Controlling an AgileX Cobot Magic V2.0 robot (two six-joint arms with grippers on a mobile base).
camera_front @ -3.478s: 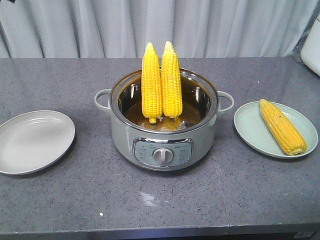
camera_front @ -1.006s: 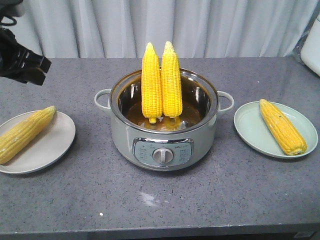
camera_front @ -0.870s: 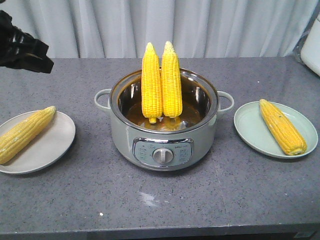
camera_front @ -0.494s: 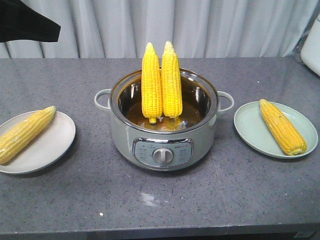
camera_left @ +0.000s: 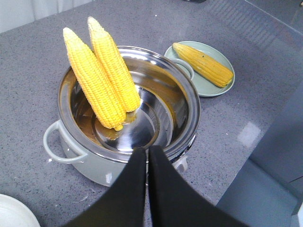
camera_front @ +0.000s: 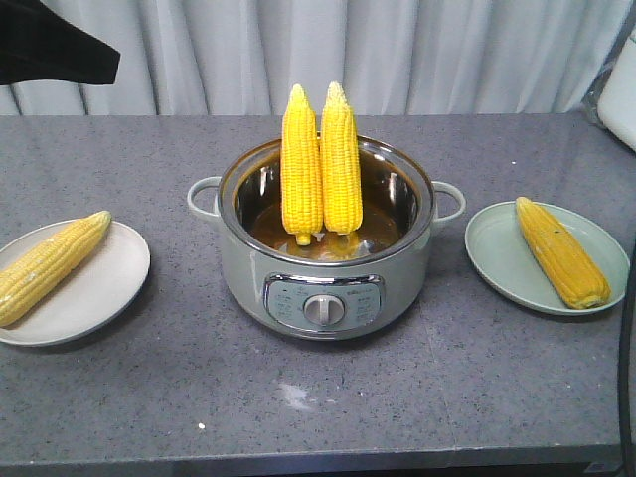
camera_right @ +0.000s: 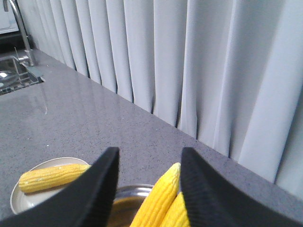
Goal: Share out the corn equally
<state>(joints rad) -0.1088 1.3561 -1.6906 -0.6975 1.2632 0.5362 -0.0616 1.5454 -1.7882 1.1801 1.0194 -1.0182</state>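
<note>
Two corn cobs point(camera_front: 301, 164) point(camera_front: 341, 159) stand upright, leaning on the back wall of the grey cooker pot point(camera_front: 328, 288) at the table's middle. One corn cob point(camera_front: 50, 266) lies on the left grey plate point(camera_front: 94, 293), and another point(camera_front: 561, 251) on the right green plate point(camera_front: 502, 258). My left gripper point(camera_left: 147, 150) is shut with nothing in it, hovering to the left of the pot, apart from the cobs point(camera_left: 92, 80). My right gripper point(camera_right: 149, 156) is open off to the right of the pot, with the cob tips point(camera_right: 163, 194) showing between its fingers, not touched.
A dark part of the left arm point(camera_front: 60, 45) fills the upper left corner. A black cable point(camera_front: 626, 348) hangs at the right edge. A sink point(camera_right: 12, 78) lies beyond the left plate point(camera_right: 23, 201). Curtains back the table.
A corn cob now lies on the left plate, which was bare 3.5 s ago. The left arm has come further into the upper left corner. A cable has appeared at the right.
</note>
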